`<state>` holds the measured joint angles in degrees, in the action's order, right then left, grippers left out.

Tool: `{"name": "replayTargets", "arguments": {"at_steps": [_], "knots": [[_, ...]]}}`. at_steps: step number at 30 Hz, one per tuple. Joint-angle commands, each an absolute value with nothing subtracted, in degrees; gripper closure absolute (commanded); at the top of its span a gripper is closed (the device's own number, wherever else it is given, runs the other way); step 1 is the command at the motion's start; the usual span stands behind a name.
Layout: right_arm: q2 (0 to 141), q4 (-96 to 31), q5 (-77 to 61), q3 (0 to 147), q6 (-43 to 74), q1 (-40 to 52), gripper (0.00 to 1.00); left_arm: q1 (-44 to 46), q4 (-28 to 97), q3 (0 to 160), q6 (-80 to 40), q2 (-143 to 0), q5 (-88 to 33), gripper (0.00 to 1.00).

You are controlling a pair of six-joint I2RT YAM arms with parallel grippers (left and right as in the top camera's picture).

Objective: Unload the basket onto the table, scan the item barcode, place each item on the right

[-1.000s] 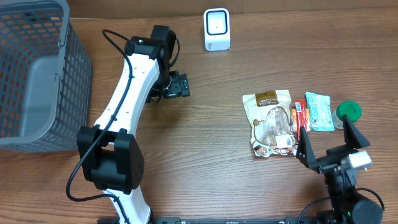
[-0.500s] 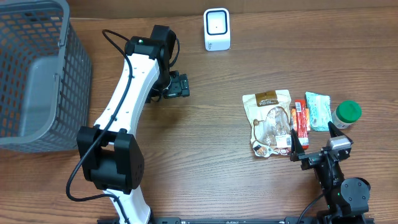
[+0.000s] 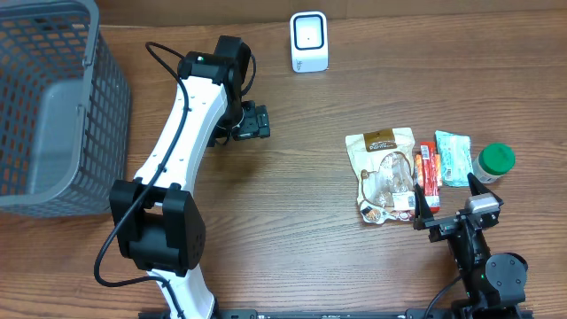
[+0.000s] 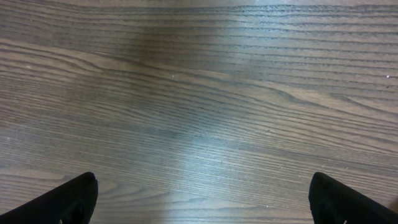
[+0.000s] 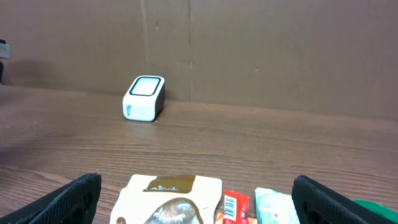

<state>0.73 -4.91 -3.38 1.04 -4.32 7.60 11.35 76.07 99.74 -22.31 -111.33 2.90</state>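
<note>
Overhead view: left claw (image 3: 252, 121) hangs over bare desk (image 3: 310, 252) toward the far edge, left of centre. Its jaws are spread wide with nothing in them. Left wrist view agrees: one dark fingertip (image 4: 62, 199) in each bottom corner and only wood grain between.

Right claw (image 3: 447, 202) is at the near right edge of the desk, jaws fully apart and empty. It sits just on the near side of the item row and touches none of it.

Items lie in a row on the right half of the desk:
- snack pouch (image 3: 383, 173), flat, on the left
- red packet (image 3: 429, 168), against the pouch's right side
- teal packet (image 3: 454, 158), just beside the red one
- green-lidded jar (image 3: 495, 162), upright, nearest the right edge

Right wrist view shows a barcode (image 5: 231, 203) face up on the red packet. Other barcodes are too small or hidden to tell.

White scanner (image 3: 309, 42) stands at the far edge, about centre, well apart from the items. Grey mesh basket (image 3: 53, 106) fills the far left corner.
</note>
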Motion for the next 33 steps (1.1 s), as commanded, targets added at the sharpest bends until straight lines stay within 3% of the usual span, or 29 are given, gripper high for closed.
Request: {"name": "replayTargets", "arguments": {"at_steps": [1,20,33], "knots": [[0.2,-4.6,-2.6,0.4,-4.6,7.6,0.00,11.3,76.1,100.2,-21.7,-110.6,3.6,0.00],[0.2,-4.6,-2.6,0.4,-4.6,7.6,0.00,11.3,76.1,100.2,-21.7,-109.5,3.6,0.00],[0.2,-4.6,-2.6,0.4,-4.6,7.6,0.00,11.3,76.1,100.2,-21.7,-79.7,3.6,0.00]]}}
